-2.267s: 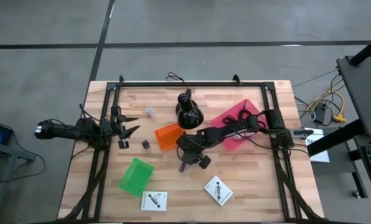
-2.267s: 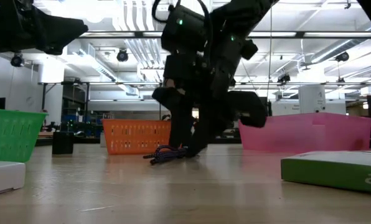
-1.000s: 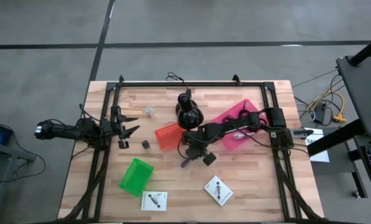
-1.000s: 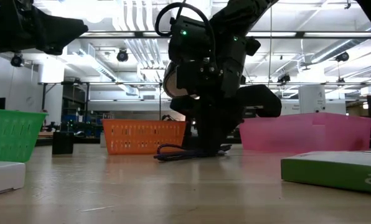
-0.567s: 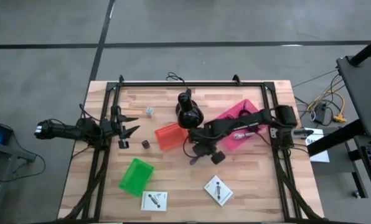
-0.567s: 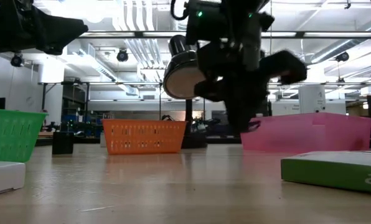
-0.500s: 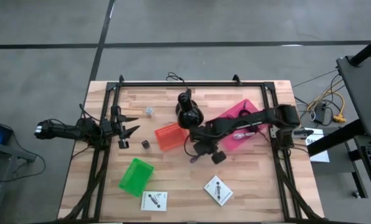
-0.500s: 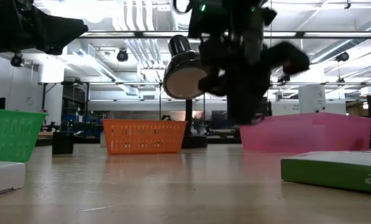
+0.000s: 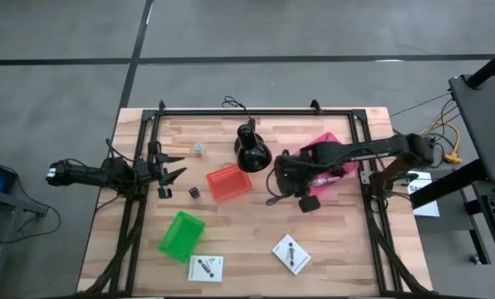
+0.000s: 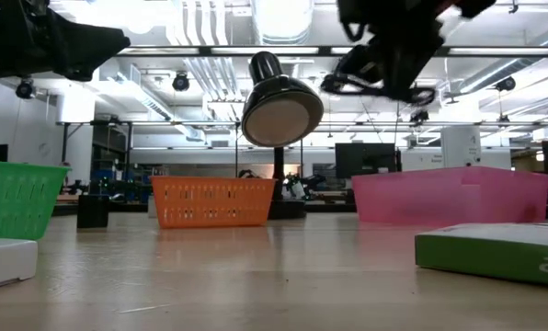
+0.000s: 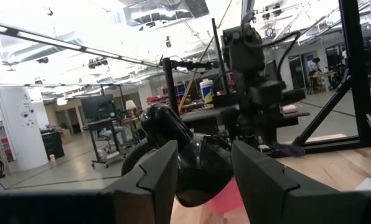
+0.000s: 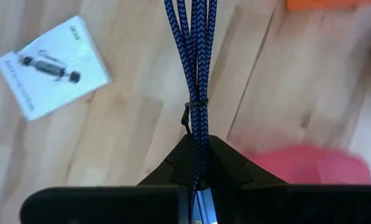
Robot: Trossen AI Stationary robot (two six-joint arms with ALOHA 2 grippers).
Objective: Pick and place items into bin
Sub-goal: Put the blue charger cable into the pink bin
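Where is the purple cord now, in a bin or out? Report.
Out: the right pincer is shut on the purple cord, which hangs above the table beside the pink bin.

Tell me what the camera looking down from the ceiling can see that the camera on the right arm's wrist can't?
Only the high view shows the whole table: the green bin, the black lamp, the tiny dark cube, a second white card, and the left gripper waiting open at the table's left edge. Only the right wrist view shows the cord's blue braid, bundled and pinched in the right gripper. Both show the cord, one white card, the orange bin and the pink bin.
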